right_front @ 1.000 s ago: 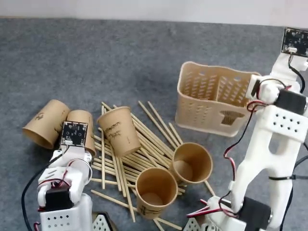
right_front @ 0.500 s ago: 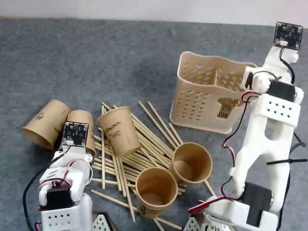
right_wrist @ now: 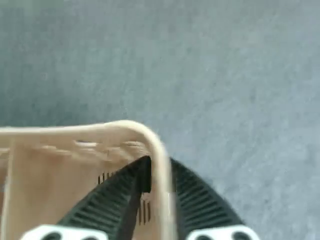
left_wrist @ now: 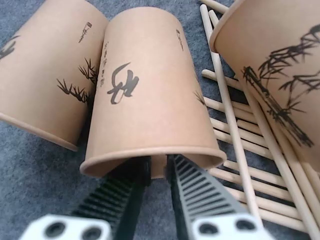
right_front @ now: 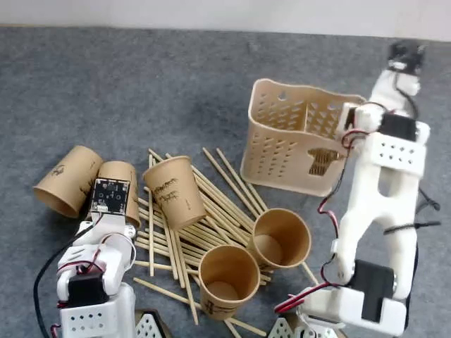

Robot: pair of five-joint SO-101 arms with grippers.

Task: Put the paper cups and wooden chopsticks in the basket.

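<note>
- My left gripper point(left_wrist: 159, 164) is slightly open at the mouth of a paper cup point(left_wrist: 150, 85) that lies on its side, with both fingertips inside.
- My right gripper point(right_wrist: 159, 167) is clamped on the basket point(right_wrist: 65, 134) at a rounded top corner, one finger on each side of the wall.
- A second cup point(left_wrist: 45, 75) touches the one at my left gripper. On the other side the wooden chopsticks point(right_front: 211, 201) fan out just beside it.
- Two upright cups point(right_front: 227, 278) stand on the sticks.
- Bare grey mat point(right_front: 141, 84) lies open beyond the pile.
- The cups carry dark brush marks and bamboo sprigs, which I cannot read.
</note>
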